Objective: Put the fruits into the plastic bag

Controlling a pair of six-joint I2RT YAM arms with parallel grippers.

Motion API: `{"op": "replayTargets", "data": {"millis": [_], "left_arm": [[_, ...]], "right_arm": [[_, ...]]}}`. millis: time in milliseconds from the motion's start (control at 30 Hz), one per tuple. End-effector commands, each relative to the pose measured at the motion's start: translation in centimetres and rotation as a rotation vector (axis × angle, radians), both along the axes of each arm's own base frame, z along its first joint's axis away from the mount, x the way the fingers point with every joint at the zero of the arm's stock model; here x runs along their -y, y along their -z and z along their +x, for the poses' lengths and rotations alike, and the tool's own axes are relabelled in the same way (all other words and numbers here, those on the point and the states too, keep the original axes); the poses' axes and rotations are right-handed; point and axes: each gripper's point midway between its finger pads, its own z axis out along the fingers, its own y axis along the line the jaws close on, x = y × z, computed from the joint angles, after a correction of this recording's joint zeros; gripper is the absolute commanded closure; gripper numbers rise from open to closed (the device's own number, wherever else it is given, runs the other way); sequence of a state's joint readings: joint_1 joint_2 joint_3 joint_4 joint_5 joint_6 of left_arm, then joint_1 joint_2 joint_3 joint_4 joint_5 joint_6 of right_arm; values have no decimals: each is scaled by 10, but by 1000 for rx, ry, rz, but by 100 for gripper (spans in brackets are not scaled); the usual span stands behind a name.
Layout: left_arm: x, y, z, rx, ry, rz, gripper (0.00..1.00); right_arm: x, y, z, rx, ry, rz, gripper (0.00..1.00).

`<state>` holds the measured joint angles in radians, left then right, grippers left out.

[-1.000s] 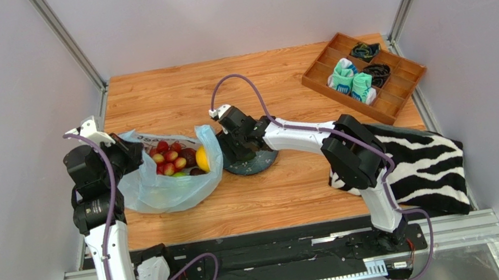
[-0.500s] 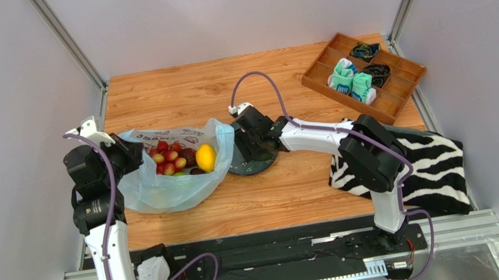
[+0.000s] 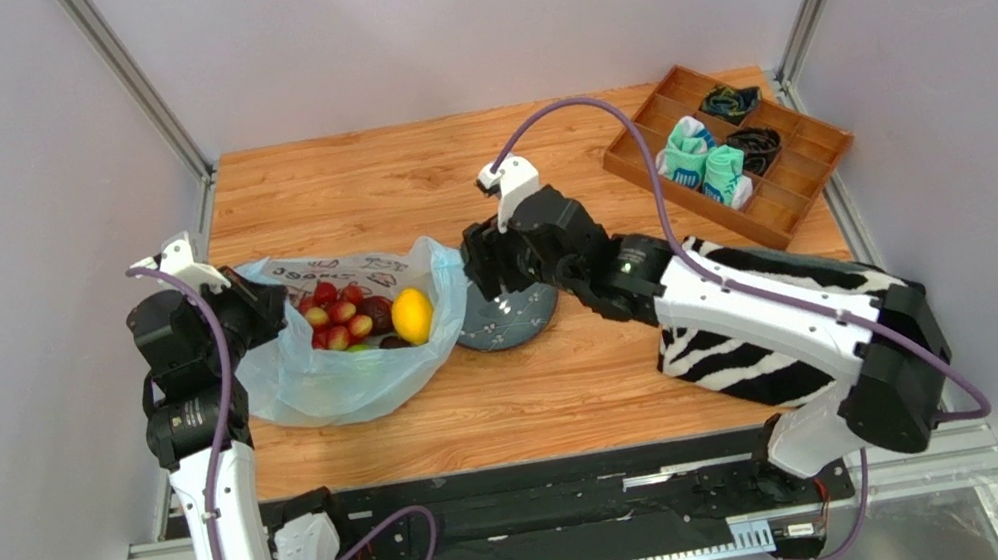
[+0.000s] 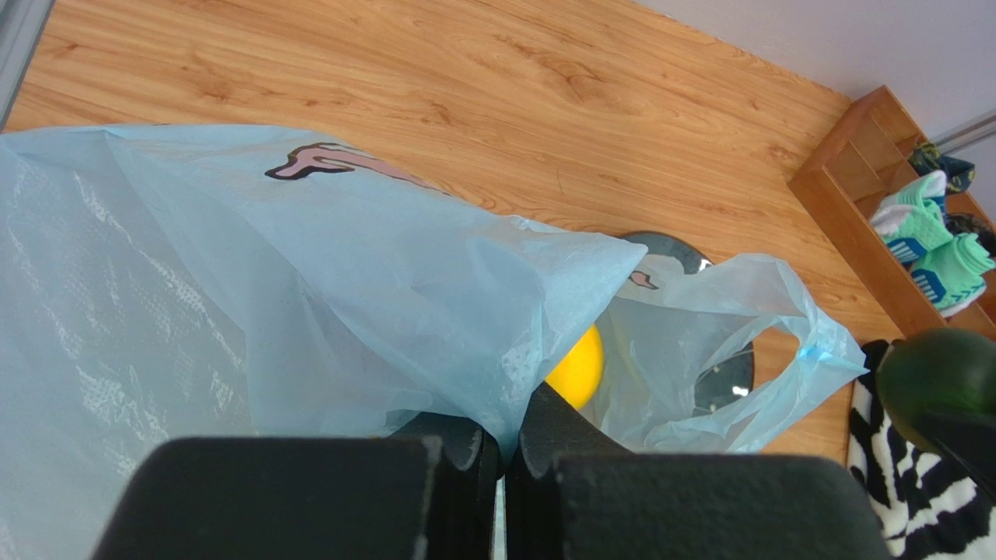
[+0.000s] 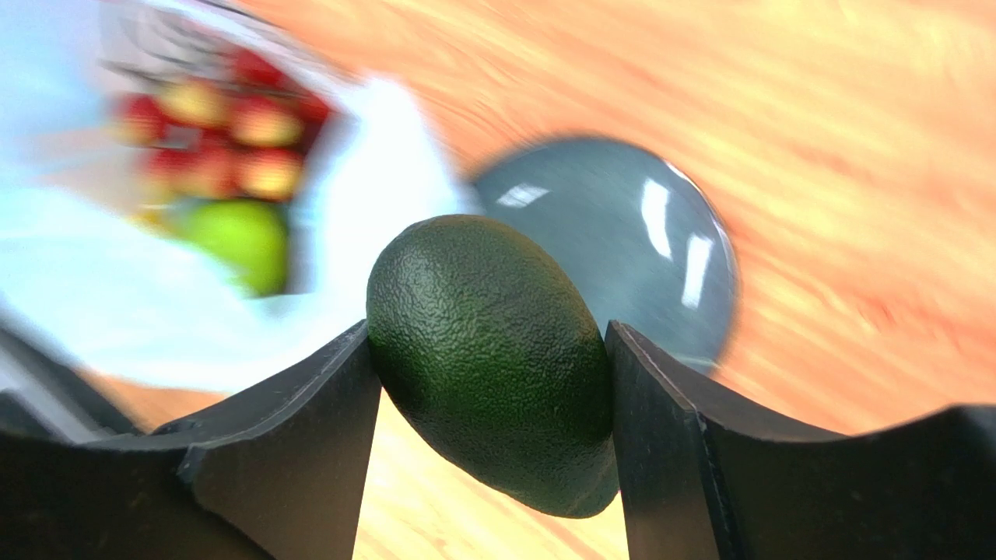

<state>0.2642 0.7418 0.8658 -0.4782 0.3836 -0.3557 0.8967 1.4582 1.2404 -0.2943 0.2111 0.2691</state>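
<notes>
Gripped dark green avocado [image 5: 491,362] in right jaws above the grey plate [image 5: 661,233] and pinched blue plastic bag [image 4: 292,268] in left jaws.

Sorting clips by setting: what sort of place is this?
Probably a robot test booth: a left arm and right arm bolted at a wooden table, plain grey walls, toy fruits in a plastic bag.
</notes>
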Motion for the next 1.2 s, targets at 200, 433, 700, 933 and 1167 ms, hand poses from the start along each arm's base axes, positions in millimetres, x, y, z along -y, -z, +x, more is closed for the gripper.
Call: {"op": "replayTargets", "data": {"millis": [200, 433, 700, 933, 1167], "left_arm": [[-1, -8, 2, 35, 0, -1, 100], [0, -8, 2, 35, 2, -2, 100], [0, -9, 2, 40, 3, -2, 100], [0, -8, 2, 38, 3, -1, 100], [0, -9, 2, 40, 3, -1, 100]], "right_arm": [[-83, -91, -70, 285, -271, 125, 77], [-122, -57, -57, 178, -257, -8, 78], [-169, -5, -37, 90, -269, -157, 77], [-182, 30, -7, 99, -176, -240, 73], [-188, 54, 15, 69, -137, -243, 68]]}}
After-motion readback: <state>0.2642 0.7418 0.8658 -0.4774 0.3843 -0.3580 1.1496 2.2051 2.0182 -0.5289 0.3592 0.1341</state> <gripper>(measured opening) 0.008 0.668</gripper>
